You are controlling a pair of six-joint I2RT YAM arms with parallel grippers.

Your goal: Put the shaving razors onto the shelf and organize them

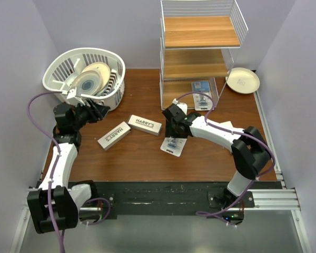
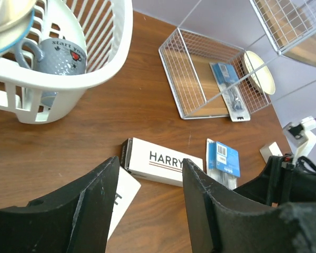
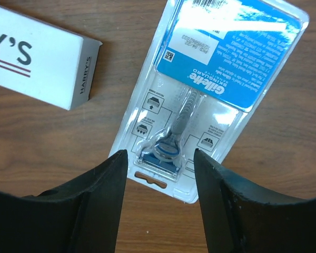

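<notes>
Pale lilac walls close in a brown wooden table (image 1: 147, 158), with the shelf (image 1: 200, 31) standing at its far edge. One blister pack (image 1: 203, 87) lies on the shelf's bottom tier. A second blister pack (image 3: 216, 100) lies flat on the table just in front of the shelf. The right gripper (image 3: 159, 155) hangs directly over it, spread and empty, and the pack's razor-head end shows between its fingers (image 3: 84, 211). A HARRY'S box (image 1: 145, 125) and a second HARRY'S box (image 1: 114, 135) lie in front of the shelf and to its left, touching at their near corners. Further to the shelf's left, by the white basket (image 1: 58, 74), the left gripper (image 1: 97, 112) hovers, also spread wide with nothing in it.

The step in hand looks like the pickup of the second blister pack. The next move probably calls for a straight descent and a firm close across the thin card, which offers little edge while lying flat. The pack would then be carried to the bottom tier beside the first.
</notes>
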